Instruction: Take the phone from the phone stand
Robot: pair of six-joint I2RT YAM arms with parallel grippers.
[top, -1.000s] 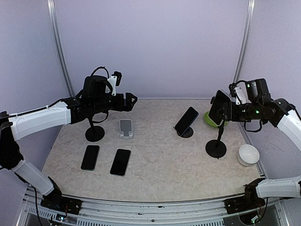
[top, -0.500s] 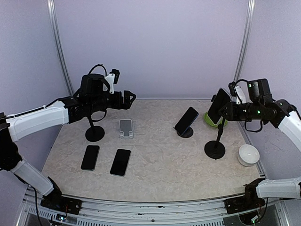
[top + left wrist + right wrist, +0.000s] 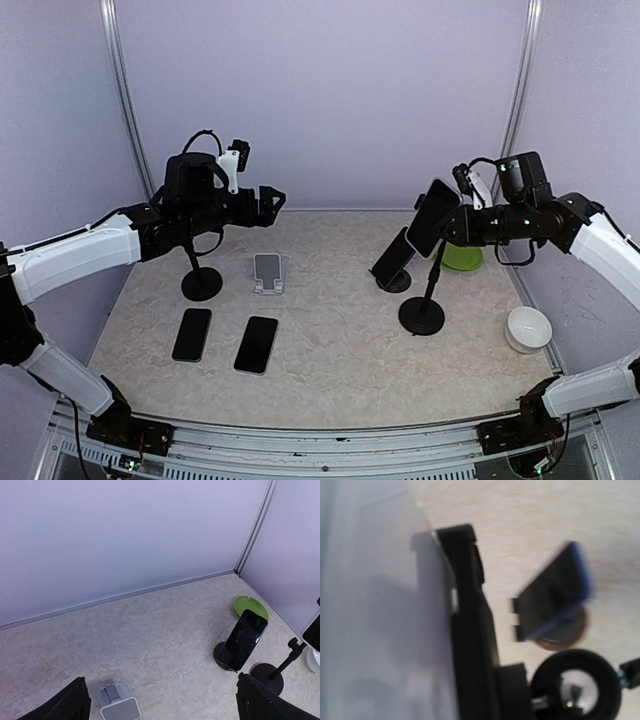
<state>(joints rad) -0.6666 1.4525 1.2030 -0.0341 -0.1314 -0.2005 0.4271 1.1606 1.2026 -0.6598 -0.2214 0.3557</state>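
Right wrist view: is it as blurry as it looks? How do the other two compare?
Right wrist: yes, smeared and out of focus throughout; the leaning phone has ghosted edges, and a pale defocused surface fills the left half. Left wrist: sharp and evenly lit, only the fingers dark in the bottom corners. Top external: sharp, diffuse light, soft shadows, no glare.

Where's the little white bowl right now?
In the top view, the small white bowl sits far right on the beige table, right of the black round-based phone stand and in front of the green plate.
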